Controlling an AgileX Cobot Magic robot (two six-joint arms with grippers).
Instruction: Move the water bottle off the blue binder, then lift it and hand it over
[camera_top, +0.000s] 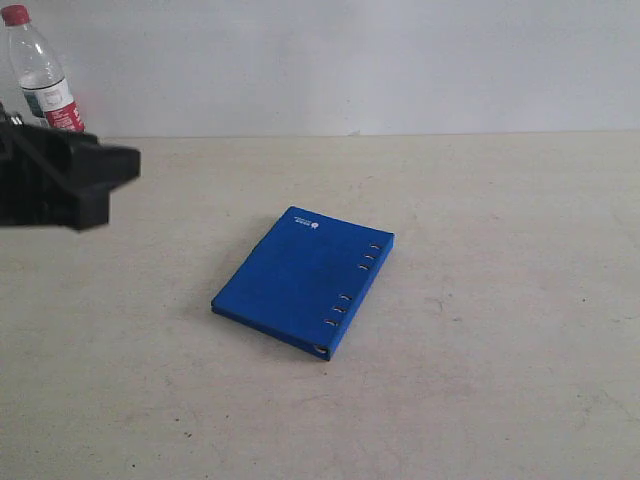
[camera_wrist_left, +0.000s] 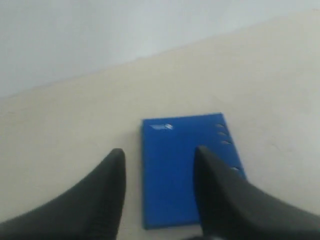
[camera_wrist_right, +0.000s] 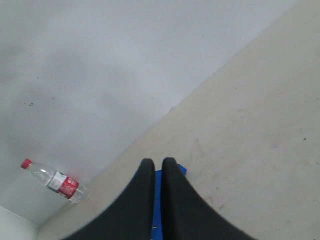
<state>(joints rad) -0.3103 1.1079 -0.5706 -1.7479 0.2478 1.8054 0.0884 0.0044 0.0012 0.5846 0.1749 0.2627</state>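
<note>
Two empty end effectors: left end effector (camera_wrist_left: 159, 151) partly open, right end effector (camera_wrist_right: 158, 161) closed. Flat bright-blue ring binder (camera_top: 300, 280) lies on beige worktop (camera_top: 500, 350), clear red-capped plastic water bottle (camera_top: 40, 70) well apart.

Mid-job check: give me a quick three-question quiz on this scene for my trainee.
1. True or false: the water bottle stands on the blue binder.
2. Which gripper is open? A) left B) right C) neither
3. Fill in: the bottle's cap is ____.
Key: 1 false, it is off the binder, by the wall. 2 A: left gripper open, right gripper shut. 3 red.
</note>
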